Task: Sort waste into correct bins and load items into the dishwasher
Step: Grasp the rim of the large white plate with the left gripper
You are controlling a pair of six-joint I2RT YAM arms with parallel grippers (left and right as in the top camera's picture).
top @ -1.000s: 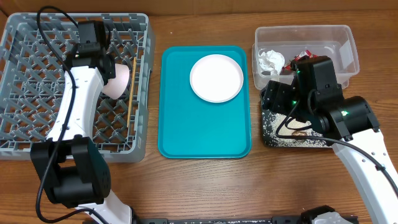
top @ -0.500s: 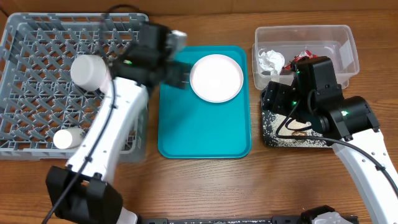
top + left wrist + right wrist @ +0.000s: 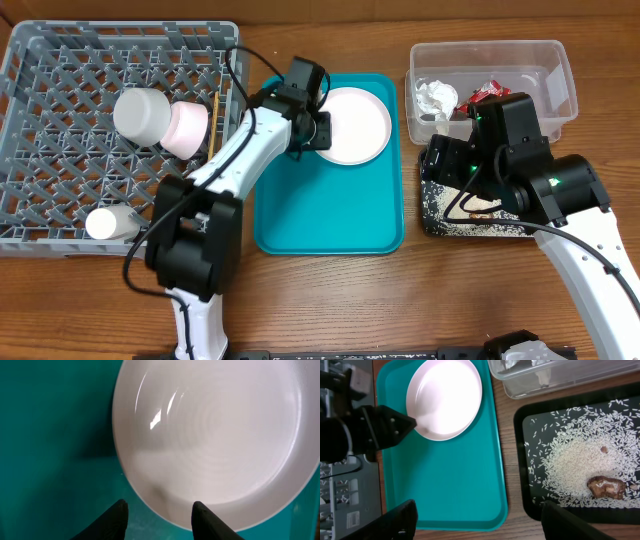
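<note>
black tray [image 3: 520, 500], scattered with rice grains [image 3: 570, 455], lies nearest, below the right gripper [image 3: 479, 510], whose fingers are spread wide on nothing. further out the white plate [image 3: 445, 397] sits on the teal tray [image 3: 450, 480], its rim between the parted fingers of the left gripper [image 3: 159, 505]. beyond, the clear tub [image 3: 560, 60] holds napkin [image 3: 435, 97] and wrapper [image 3: 485, 92].

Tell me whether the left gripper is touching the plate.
Cannot tell. In the left wrist view the left gripper straddles the rim of the plate, one finger overlapping it, but no contact shows plainly.
</note>
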